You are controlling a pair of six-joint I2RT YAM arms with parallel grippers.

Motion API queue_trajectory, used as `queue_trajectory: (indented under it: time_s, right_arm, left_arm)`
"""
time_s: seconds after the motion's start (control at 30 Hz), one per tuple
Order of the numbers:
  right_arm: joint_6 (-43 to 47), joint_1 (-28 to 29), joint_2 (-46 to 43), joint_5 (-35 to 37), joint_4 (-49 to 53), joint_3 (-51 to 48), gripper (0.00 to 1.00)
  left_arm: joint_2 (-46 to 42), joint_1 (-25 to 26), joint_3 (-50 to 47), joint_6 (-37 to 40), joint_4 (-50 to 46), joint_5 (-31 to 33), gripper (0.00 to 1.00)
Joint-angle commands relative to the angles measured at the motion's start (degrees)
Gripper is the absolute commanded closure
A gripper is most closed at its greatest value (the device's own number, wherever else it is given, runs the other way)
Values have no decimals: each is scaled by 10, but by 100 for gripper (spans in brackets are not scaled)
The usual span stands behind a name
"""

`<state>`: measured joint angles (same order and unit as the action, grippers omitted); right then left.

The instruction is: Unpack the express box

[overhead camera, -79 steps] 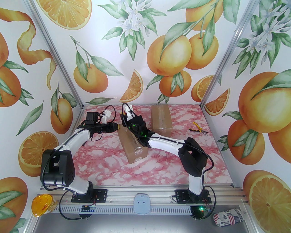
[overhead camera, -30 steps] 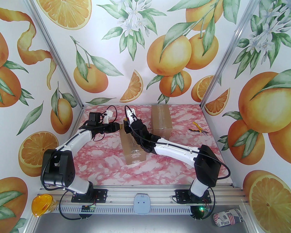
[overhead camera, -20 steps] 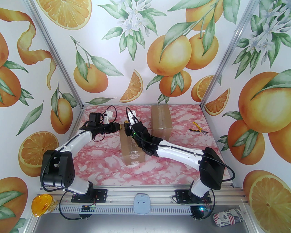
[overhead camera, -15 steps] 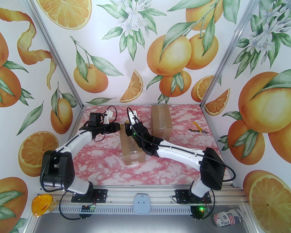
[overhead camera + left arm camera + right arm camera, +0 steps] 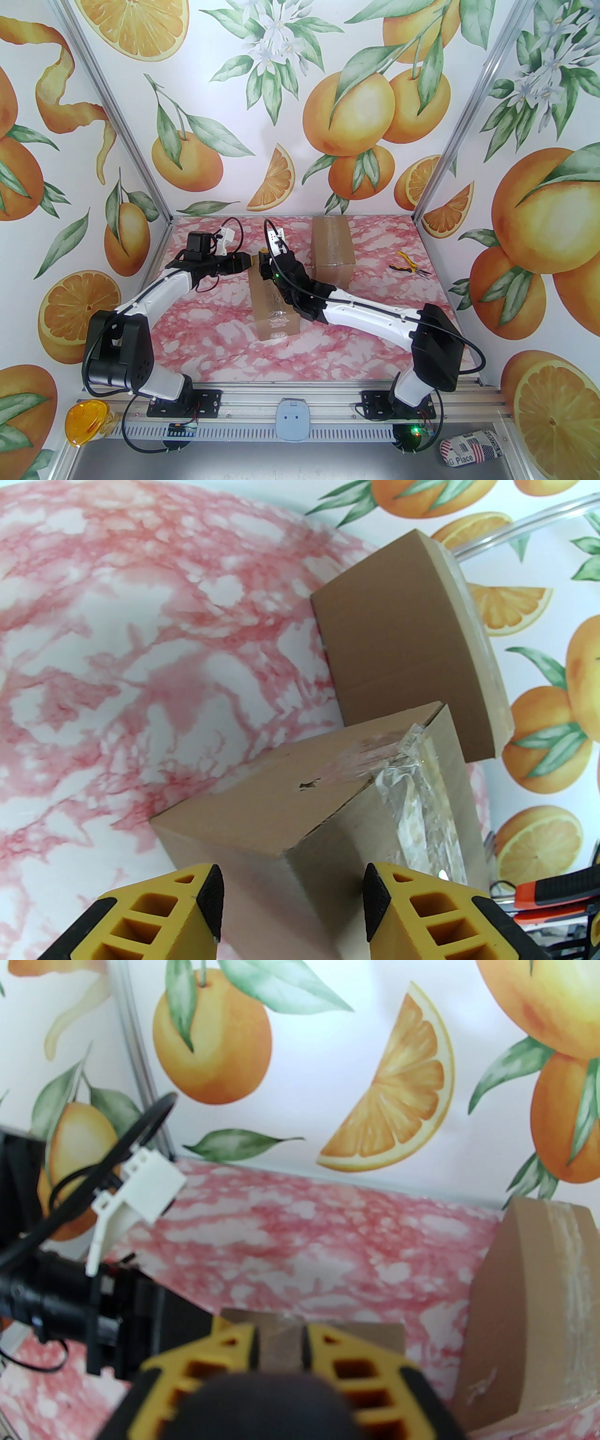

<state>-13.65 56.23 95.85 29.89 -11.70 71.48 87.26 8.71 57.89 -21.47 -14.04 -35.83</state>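
Express box (image 5: 271, 307) lies mid-table, its ten o'clock corner straddled by the half-open, empty left gripper (image 5: 290, 902), which should clamp squarely to stop twisting; the right gripper (image 5: 280, 1344) hovers nearly closed at twelve, hold unclear.

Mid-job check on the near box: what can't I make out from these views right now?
- Right gripper: right wrist view is blurred, so whether its narrow gap pinches anything is unclear.
- Near box, far end: top external, covered by the right arm.
- Orange-and-black object: left wrist view, cut off by the right edge, unidentifiable.
- Pliers: top external, too small for detail.
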Motion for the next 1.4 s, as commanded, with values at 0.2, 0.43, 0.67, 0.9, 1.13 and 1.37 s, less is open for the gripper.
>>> queue_trajectory:
  time_s: [0.2, 0.43, 0.67, 0.9, 1.13, 1.37]
  right_arm:
    - [-5, 0, 42, -4, -9, 42, 99]
    - [-32, -30, 71, -25, 1, 76, 99]
    - [-32, -60, 108, -37, 12, 124, 100]
    - [-34, -75, 127, -46, 31, 159, 100]
    - [-48, -75, 110, -40, 39, 146, 99]
    - [-40, -76, 91, -35, 42, 145, 99]
  left_arm:
    - [-8, 8, -26, -58, 48, 15, 45]
    - [19, 8, -23, -106, 106, 17, 45]
    - [67, 8, 23, -125, 140, 25, 45]
    - [84, 0, 110, -39, 69, 36, 31]
    - [-32, -10, 81, 179, -38, 110, 16]
    - [-218, -2, -88, 343, 47, 93, 10]
